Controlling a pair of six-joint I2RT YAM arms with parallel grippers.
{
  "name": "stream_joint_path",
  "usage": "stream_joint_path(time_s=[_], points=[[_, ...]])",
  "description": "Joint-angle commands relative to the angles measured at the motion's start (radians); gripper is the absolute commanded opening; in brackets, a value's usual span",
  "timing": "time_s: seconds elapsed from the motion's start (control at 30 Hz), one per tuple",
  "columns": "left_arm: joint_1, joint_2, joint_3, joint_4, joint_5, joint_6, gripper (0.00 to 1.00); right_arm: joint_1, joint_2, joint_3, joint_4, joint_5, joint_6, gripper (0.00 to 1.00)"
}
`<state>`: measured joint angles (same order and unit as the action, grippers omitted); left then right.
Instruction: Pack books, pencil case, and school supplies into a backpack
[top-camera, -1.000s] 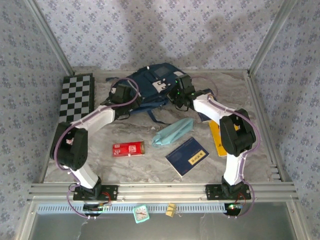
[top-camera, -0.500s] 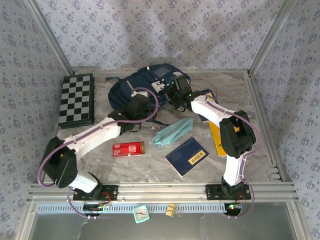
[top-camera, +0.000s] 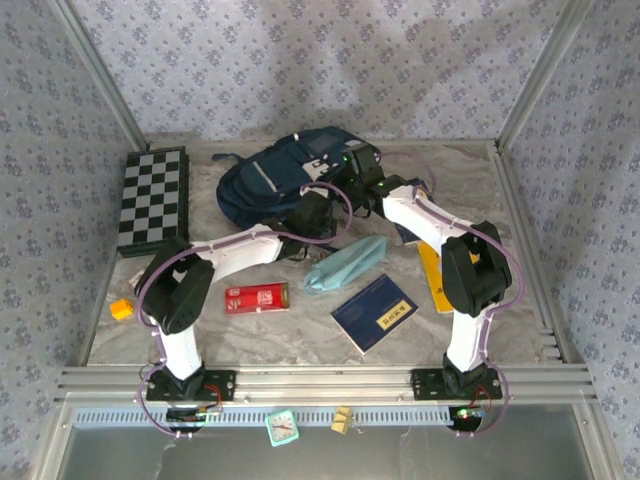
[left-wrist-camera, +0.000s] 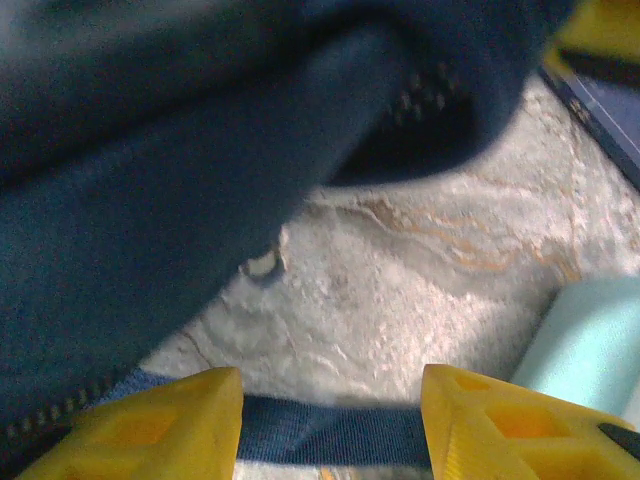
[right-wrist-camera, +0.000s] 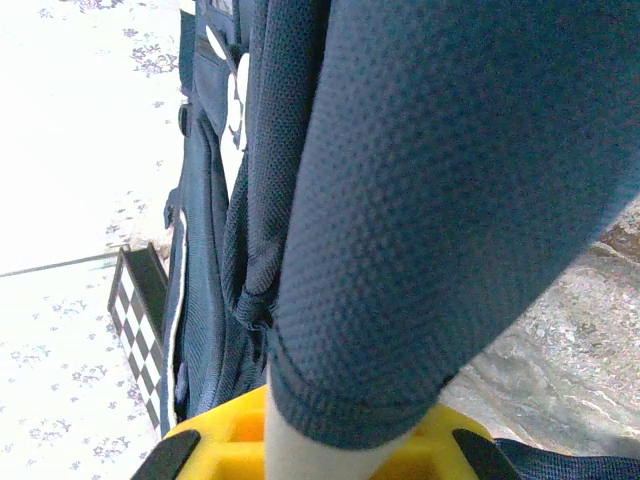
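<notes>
Left arm is swinging right along the large navy-blue fabric backpack (top-camera: 262, 185) lying far-centre on the bench (top-camera: 300, 335), left pincer (left-wrist-camera: 330, 420) spread over a dark strap (left-wrist-camera: 290, 436), while the right pincer (right-wrist-camera: 350, 445) is pinching its padded mesh; best aiming for the opening's lip, lifting apart slowly.

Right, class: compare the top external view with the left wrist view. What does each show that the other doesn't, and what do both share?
Top external: the chequered board, red box, orange block and the navy book with its yellow label, spread over the table. Left wrist: a close look at the left gripper, its yellow fingers apart, with a dark blue strap running between them. Shared: the backpack, the teal pencil case and the marbled table.
</notes>
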<state>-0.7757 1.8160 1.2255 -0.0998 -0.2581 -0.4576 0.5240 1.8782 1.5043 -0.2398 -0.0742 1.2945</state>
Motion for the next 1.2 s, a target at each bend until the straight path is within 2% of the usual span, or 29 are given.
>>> stream_joint_path(time_s=[0.0,0.3,0.43,0.63,0.8,1.17], points=[[0.014,0.029,0.052,0.037,-0.105,-0.034,0.50,0.001,-0.027,0.032,0.025,0.002,0.014,0.00],[0.046,0.061,0.080,0.028,-0.115,-0.123,0.46,0.001,-0.017,0.030,0.037,-0.010,0.020,0.00],[0.050,0.071,0.130,0.030,-0.133,-0.101,0.38,0.004,-0.019,0.023,0.034,-0.006,0.013,0.00],[0.056,0.084,0.183,0.055,-0.121,-0.058,0.18,0.001,-0.019,0.008,0.047,-0.012,0.014,0.00],[0.064,0.057,0.156,0.062,-0.099,-0.053,0.00,-0.007,-0.022,0.014,0.047,-0.009,-0.006,0.00],[0.090,-0.059,0.022,0.039,-0.034,-0.041,0.00,-0.036,-0.022,0.030,0.042,-0.037,-0.026,0.00]])
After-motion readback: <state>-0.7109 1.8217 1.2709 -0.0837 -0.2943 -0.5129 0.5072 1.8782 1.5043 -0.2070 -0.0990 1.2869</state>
